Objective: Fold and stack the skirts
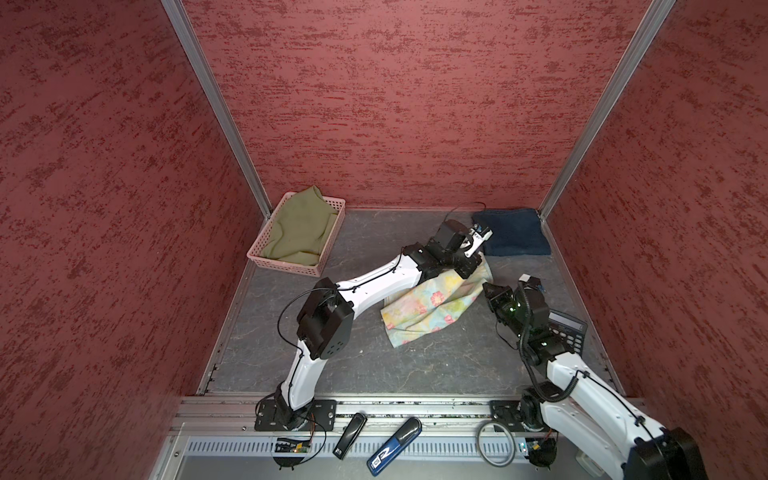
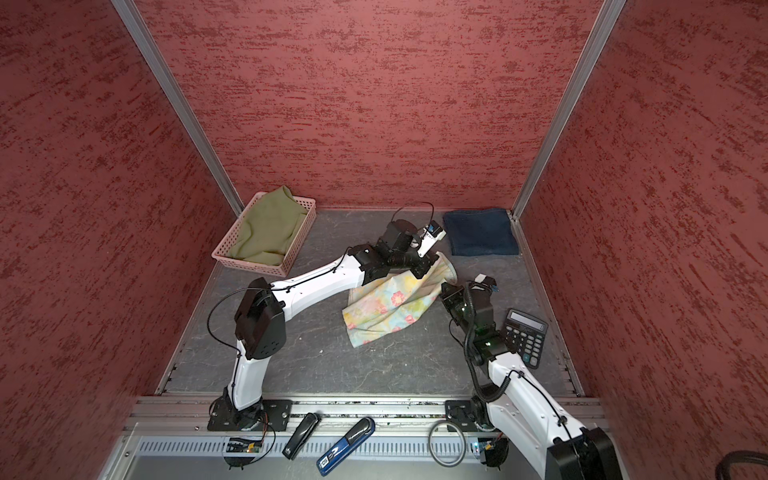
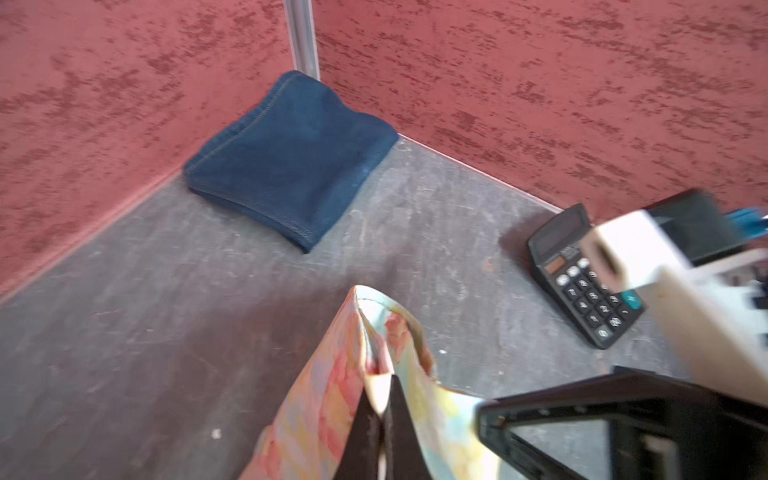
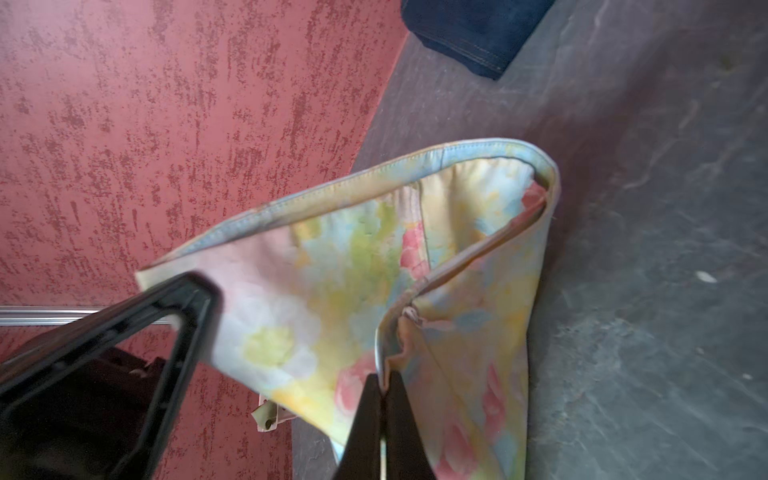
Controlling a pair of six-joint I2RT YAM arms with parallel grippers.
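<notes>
Pinched in the closed jaws of the left gripper [image 3: 384, 390] and the right gripper [image 4: 384, 382], the floral skirt [image 1: 424, 307] is held up by its upper edge, its lower part trailing on the table [image 1: 374, 365], while the folded denim skirt [image 1: 515, 232] is laid in the far right corner and the olive skirt [image 1: 299, 232] in the pink basket [image 1: 286, 265].

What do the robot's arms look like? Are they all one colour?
No! The left arm and right arm both have smooth white shells with chunky black joints. Along them run thin black cables, and the right one also wears a curly black cord. Tiny green lights glow on it. The fingers are black and pointed.
</notes>
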